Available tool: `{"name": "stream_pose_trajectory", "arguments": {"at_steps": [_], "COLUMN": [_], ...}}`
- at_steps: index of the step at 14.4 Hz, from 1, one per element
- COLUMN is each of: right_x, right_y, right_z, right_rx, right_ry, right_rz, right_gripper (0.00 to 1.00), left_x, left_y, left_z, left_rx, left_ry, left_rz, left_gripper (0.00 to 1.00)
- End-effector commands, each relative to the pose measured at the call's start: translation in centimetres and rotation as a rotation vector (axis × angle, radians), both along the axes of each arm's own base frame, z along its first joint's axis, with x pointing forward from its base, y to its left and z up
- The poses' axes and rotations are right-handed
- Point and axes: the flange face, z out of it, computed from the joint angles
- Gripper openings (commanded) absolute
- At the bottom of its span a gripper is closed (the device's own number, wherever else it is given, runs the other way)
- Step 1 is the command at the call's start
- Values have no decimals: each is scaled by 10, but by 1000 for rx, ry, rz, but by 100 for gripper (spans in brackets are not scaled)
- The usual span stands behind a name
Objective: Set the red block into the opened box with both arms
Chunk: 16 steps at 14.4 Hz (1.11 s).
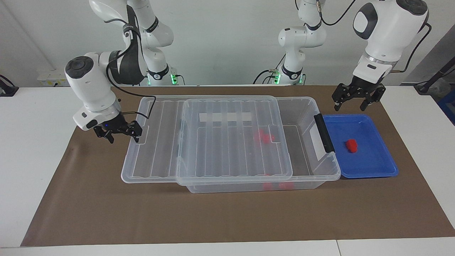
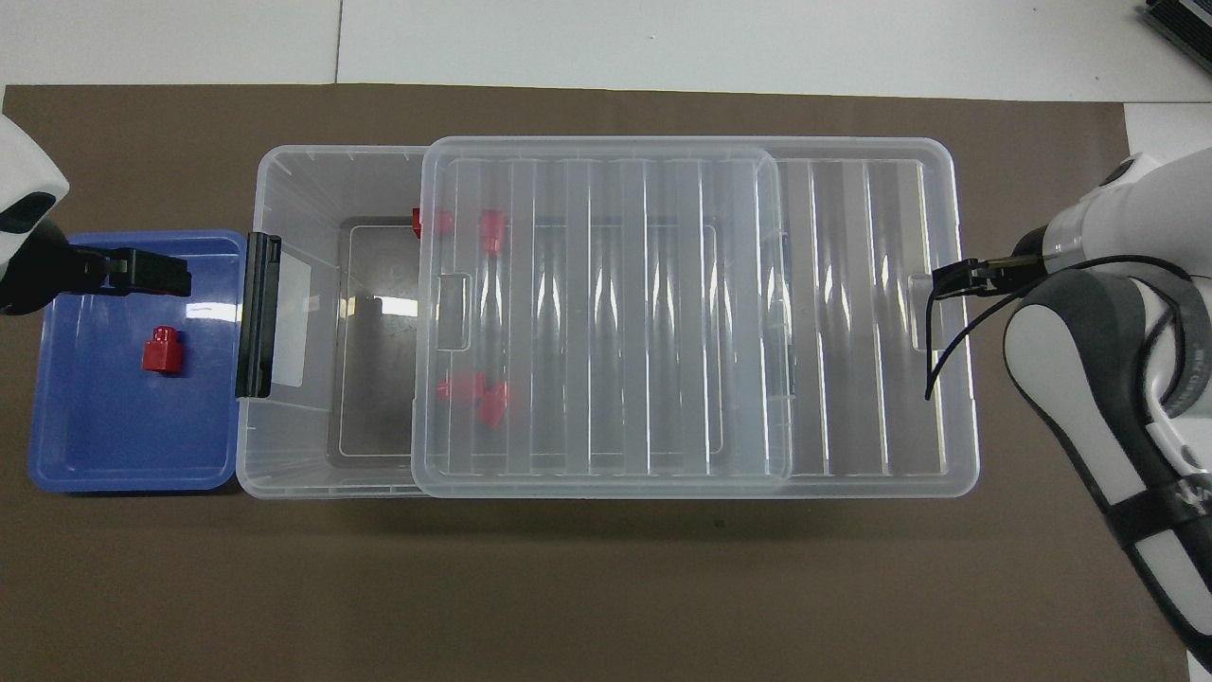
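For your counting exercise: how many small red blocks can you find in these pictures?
5. One red block lies in the blue tray. Four are in the box: two red pieces farther from the robots, two red pieces nearer. The lid may hide more.

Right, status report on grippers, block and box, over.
Right gripper at the lid edge, lid part way off the box. Left gripper open over the blue tray. Red block untouched in tray. Lid covers most of the box.

red block (image 2: 162, 349) in tray, box (image 2: 294, 332) part open
Block on its side, stud at 12 o'clock; clear ribbed lid (image 2: 701, 313) slid toward 3 o'clock, leaving the 9 o'clock end uncovered.
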Motion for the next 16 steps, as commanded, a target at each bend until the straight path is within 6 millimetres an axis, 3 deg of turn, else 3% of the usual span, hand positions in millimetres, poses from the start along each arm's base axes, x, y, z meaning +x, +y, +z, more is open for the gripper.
{"name": "stream_pose_trajectory", "arguments": {"at_steps": [1, 4, 9, 10, 13, 15, 16], "right_x": [-4, -5, -6, -6, -7, -8, -8], "right_y": [-22, -33, -42, -42, -41, -40, -37], "right_z": [-2, -2, -2, -2, -1, 4, 7], "right_rx": [8, 7, 6, 6, 7, 7, 7], "right_ry": [23, 24, 25, 25, 31, 28, 30], "right_rz": [43, 66, 89, 89, 90, 89, 92], "right_gripper": [100, 100, 100, 100, 100, 100, 100], "left_x": [-6, 0, 13, 18, 27, 24, 20], "left_y": [5, 43, 96, 105, 119, 146, 144], "left_z": [4, 5, -23, -36, -98, -153, -173], "left_rx": [12, 14, 43, 50, 59, 44, 36], "left_ry": [5, -37, -41, -41, -86, -85, -103], "left_rz": [8, 49, -60, -98, -86, 34, 92], "left_gripper": [100, 100, 100, 100, 100, 100, 100]}}
